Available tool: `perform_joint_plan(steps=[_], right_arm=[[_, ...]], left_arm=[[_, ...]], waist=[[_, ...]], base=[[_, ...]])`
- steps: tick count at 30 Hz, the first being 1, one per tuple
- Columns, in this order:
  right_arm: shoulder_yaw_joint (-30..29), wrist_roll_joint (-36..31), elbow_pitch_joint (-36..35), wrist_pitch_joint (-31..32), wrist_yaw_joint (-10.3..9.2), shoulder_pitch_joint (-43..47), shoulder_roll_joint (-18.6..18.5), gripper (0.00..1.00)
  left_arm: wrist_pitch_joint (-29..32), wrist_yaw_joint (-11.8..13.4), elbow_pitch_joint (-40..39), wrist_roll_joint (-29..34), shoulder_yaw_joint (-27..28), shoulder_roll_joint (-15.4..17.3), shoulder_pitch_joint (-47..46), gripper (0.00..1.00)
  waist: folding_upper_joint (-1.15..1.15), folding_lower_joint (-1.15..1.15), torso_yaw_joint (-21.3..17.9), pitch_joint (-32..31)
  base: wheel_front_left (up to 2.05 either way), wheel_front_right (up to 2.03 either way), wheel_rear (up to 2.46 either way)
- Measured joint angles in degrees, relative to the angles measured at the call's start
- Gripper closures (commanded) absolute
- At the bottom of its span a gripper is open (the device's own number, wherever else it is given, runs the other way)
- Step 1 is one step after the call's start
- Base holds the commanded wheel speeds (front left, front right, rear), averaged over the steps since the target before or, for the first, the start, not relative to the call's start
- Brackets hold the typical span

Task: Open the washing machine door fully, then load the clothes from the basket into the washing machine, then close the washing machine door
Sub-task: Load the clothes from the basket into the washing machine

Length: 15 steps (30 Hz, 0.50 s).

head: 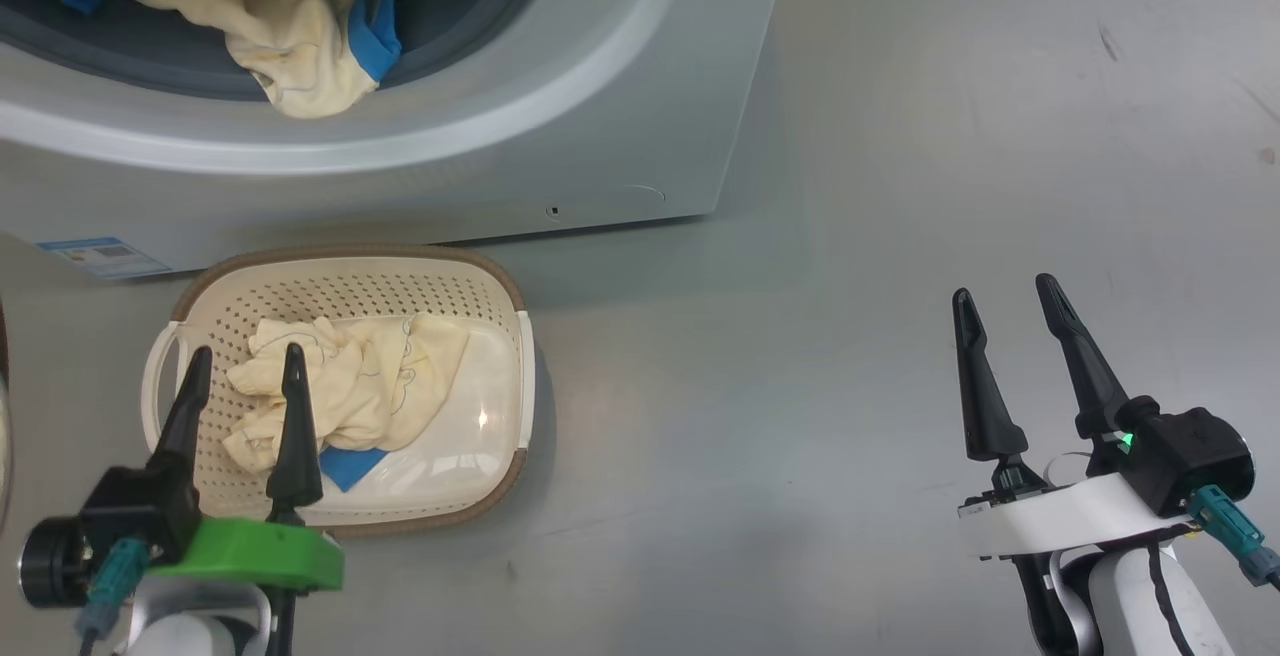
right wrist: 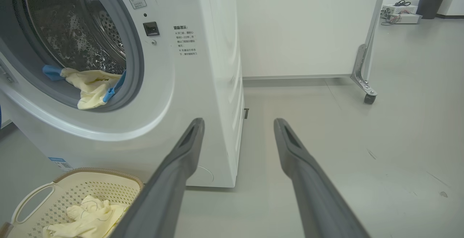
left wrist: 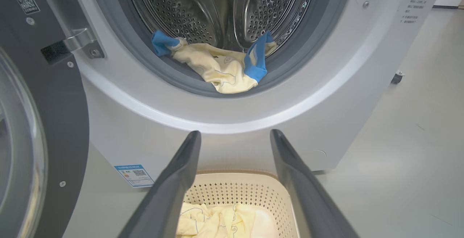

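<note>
Over the basket [head: 400,291], left tool [head: 248,350] points forward, released; right tool [head: 1003,286] likewise, but over bare floor.

Head view steeply down on basket [head: 350,288], wrist views low, facing washing machine [left wrist: 344,85], all sharing basket

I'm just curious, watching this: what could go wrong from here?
1. The cream garment droops over the grey seal, half out of the drum; closing the door now might pinch it.
2. A second garment lies in the basket near the open left tool; the basket might lift with it.
</note>
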Motion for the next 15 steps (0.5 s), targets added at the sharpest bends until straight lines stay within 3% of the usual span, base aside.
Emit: perform_joint_plan(steps=[15], right_arm=[[-0.3,1.1,-2.2,0.0,0.21,-3.9,0.1,0.00]], left_arm=[[14.3,-4.1,3.2,-3.4,-1.6,4.0,-21.2,0.00]], waist=[[0.00,0.00,-1.2,8.6]], base=[[0.00,0.00,0.00]])
